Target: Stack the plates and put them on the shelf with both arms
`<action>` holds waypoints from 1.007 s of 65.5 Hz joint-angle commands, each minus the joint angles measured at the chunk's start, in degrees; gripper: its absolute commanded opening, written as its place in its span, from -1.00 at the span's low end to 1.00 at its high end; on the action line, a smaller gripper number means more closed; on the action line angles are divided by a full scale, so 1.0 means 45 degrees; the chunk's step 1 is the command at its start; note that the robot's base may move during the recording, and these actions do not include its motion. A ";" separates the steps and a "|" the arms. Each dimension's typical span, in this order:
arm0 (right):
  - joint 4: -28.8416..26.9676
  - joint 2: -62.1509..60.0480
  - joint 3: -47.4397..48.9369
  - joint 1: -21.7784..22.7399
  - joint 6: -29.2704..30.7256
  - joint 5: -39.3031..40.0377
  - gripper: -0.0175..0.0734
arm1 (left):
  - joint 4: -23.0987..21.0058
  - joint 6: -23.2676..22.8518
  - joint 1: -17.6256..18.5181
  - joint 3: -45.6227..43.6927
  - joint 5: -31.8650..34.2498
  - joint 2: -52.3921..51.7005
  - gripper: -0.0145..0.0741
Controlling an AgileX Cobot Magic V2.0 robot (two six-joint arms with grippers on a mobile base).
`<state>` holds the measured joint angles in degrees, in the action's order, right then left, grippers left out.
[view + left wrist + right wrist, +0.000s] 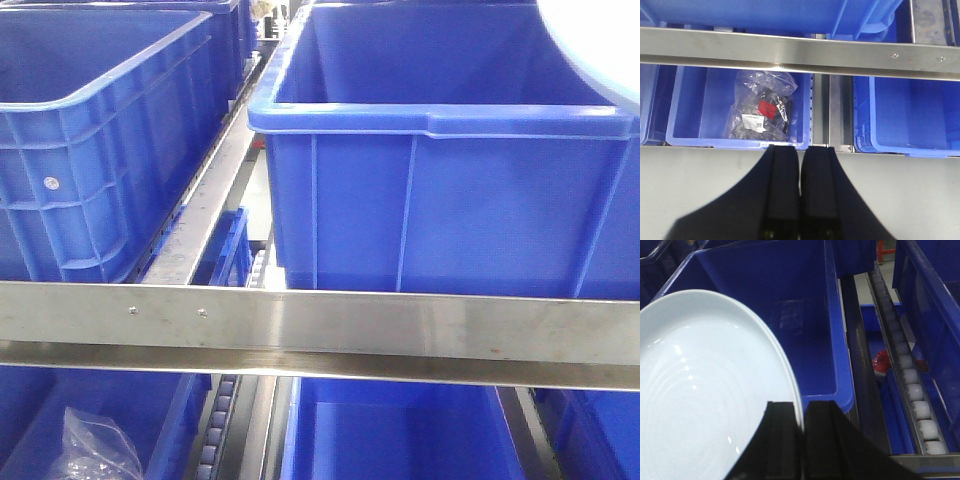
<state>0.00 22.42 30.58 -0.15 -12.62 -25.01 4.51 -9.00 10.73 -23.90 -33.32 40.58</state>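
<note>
My right gripper point(803, 407) is shut on the rim of a pale bluish-white plate point(705, 390), which fills the left of the right wrist view and hangs over an open blue crate point(805, 315). I cannot tell whether a second plate lies under it. The front view catches the plate's edge point(600, 45) at the top right, above a crate. The shelf shows as a steel front rail point(400, 325) and a roller track point(912, 385). My left gripper point(800, 150) is shut with nothing between its fingers, low over a pale grey flat surface point(690, 190) before the lower shelf rail point(790, 52).
Big blue crates point(440, 200) fill the upper shelf level, another point(90, 150) to the left. On the lower level a crate holds a clear bag of dark parts point(762, 110), with another crate point(910, 115) to its right. A steel upright point(832, 110) divides them.
</note>
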 commanded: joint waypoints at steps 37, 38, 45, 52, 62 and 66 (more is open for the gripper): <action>0.0085 0.1816 0.0969 0.0058 0.0032 0.2438 -0.49 | -0.0022 0.0006 0.0096 -0.0334 0.0729 -0.0050 -0.49; 0.0085 0.1924 0.1080 0.0058 0.0032 0.2472 -0.49 | -0.0022 0.0006 0.0096 -0.0334 0.0729 -0.0050 -0.49; 0.0085 0.3679 0.2102 0.0058 0.0032 0.2785 -0.49 | -0.0022 0.0006 0.0096 -0.0334 0.0729 -0.0050 -0.49; 0.0074 0.5438 0.3569 0.0014 0.0032 0.3059 -0.49 | -0.0022 0.0006 0.0096 -0.0334 0.0729 -0.0050 -0.49; 0.0000 0.7602 0.5330 -0.0312 0.0021 0.3537 -0.49 | -0.0022 0.0006 0.0096 -0.0334 0.0729 -0.0050 -0.49; 0.0000 0.8508 0.6044 -0.0556 0.0021 0.3725 -0.49 | -0.0022 0.0006 0.0096 -0.0334 0.0729 -0.0050 -0.49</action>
<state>0.00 56.98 52.15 -1.46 -12.62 -15.38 4.51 -9.00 10.73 -23.90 -33.32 40.58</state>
